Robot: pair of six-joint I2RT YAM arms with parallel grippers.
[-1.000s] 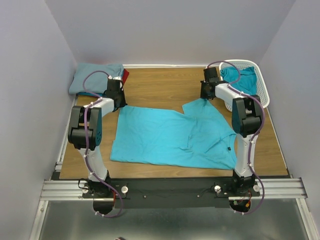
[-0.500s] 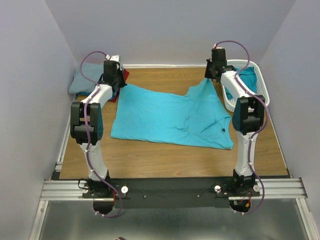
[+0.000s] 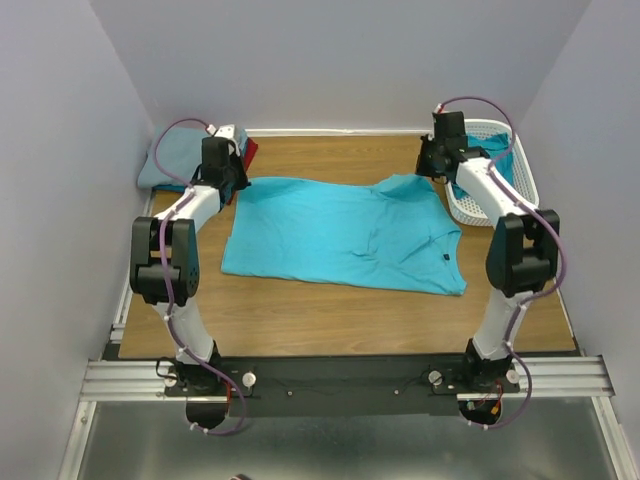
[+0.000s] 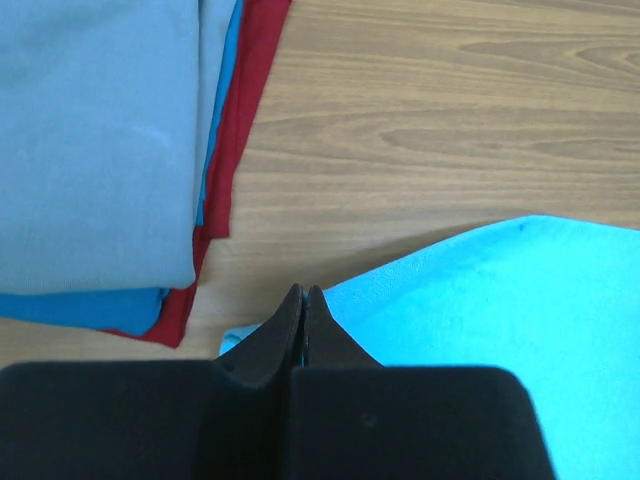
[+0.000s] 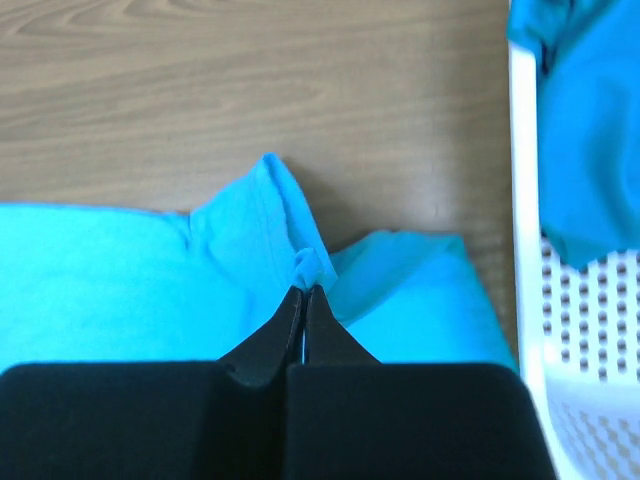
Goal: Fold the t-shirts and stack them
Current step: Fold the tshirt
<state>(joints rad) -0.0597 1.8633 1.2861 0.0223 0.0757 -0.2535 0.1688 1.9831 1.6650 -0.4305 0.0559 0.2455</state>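
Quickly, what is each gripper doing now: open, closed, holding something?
Left gripper: closed, pinching an edge of the turquoise t-shirt.
Right gripper: closed, pinching a small fold of the same t-shirt.

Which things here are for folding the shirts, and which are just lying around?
For the job:
- turquoise t-shirt, spread flat
- left gripper and right gripper, both pinching its far edge
- pile of folded shirts
- teal shirt in the basket

Just there:
- white basket
- table
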